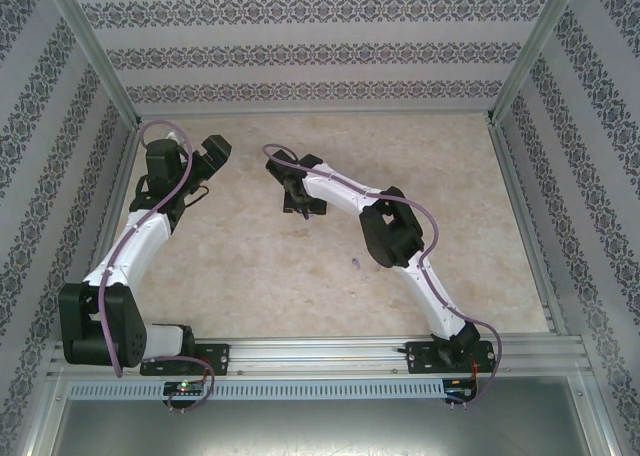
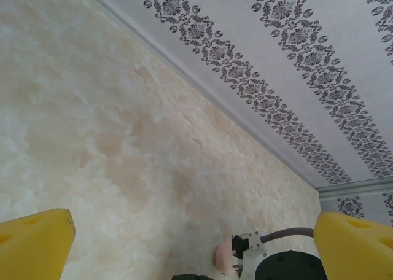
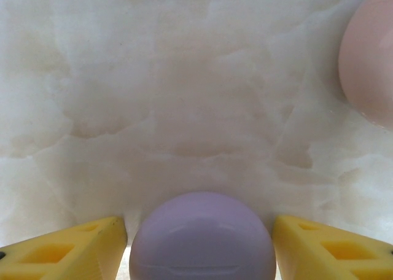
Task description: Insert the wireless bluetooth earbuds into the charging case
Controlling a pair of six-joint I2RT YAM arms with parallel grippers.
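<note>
A closed, round purple charging case (image 3: 201, 246) lies on the table between the yellow fingers (image 3: 86, 246) of my right gripper (image 3: 199, 225). That gripper is open, with a thin gap on each side of the case. A pale pink round case (image 3: 371, 59) lies just beyond, to the right, and the left wrist view shows the pink case (image 2: 222, 256) beside the right wrist. One tiny purple earbud (image 1: 355, 264) lies alone on the table by the right arm's elbow. The other earbuds are hidden. My left gripper (image 1: 213, 153) is open over bare table, nothing between its fingers (image 2: 37, 243).
The marble-patterned table (image 1: 250, 266) is enclosed by patterned walls (image 1: 300, 56) on three sides with metal posts at the back corners. The right arm (image 1: 390, 226) stretches diagonally across the middle of the table.
</note>
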